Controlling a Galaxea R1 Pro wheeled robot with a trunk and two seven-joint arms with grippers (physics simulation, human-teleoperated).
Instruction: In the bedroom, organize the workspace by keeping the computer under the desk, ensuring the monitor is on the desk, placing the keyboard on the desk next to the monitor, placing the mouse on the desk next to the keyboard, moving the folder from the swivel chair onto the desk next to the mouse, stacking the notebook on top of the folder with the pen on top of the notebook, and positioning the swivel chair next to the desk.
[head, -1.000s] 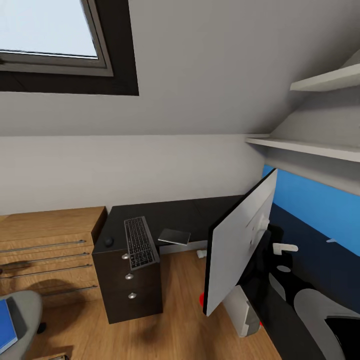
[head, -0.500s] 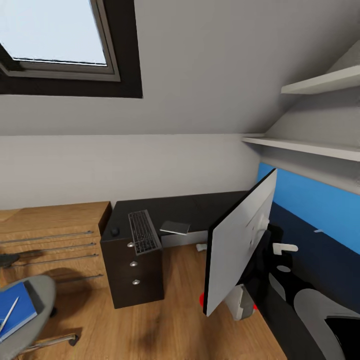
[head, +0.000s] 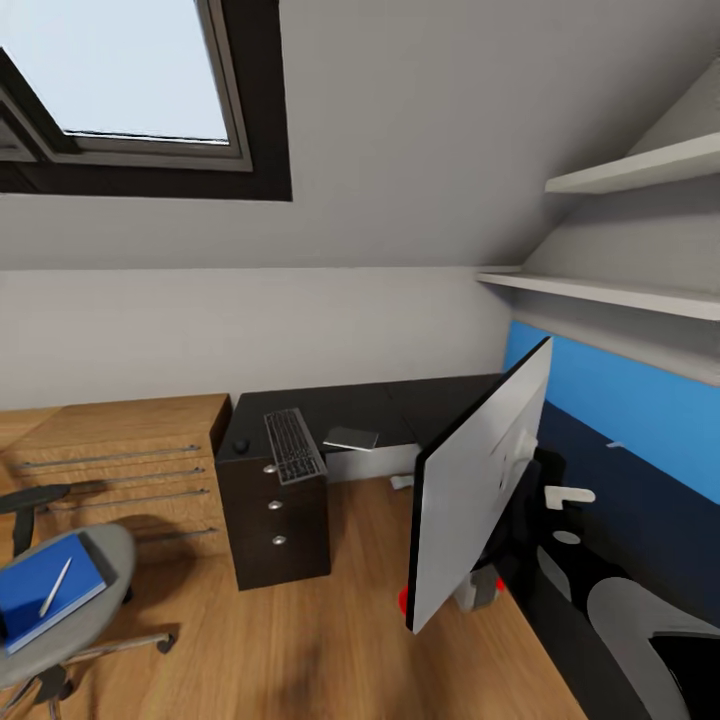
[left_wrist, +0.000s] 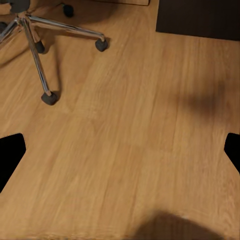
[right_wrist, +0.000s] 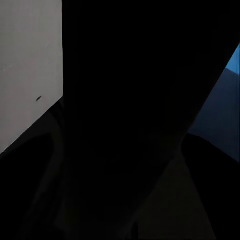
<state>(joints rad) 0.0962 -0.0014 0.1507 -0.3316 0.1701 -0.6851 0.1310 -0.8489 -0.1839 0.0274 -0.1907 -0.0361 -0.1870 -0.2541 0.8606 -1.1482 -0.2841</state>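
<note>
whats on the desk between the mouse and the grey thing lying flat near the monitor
In the head view, the keyboard lies between the mouse and the flat grey object on the desk.

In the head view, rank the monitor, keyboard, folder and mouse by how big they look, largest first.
1. monitor, though it is nearest the camera
2. folder on the chair, partly cut off
3. keyboard, farther away, so its place after the folder is unsure
4. mouse
</note>
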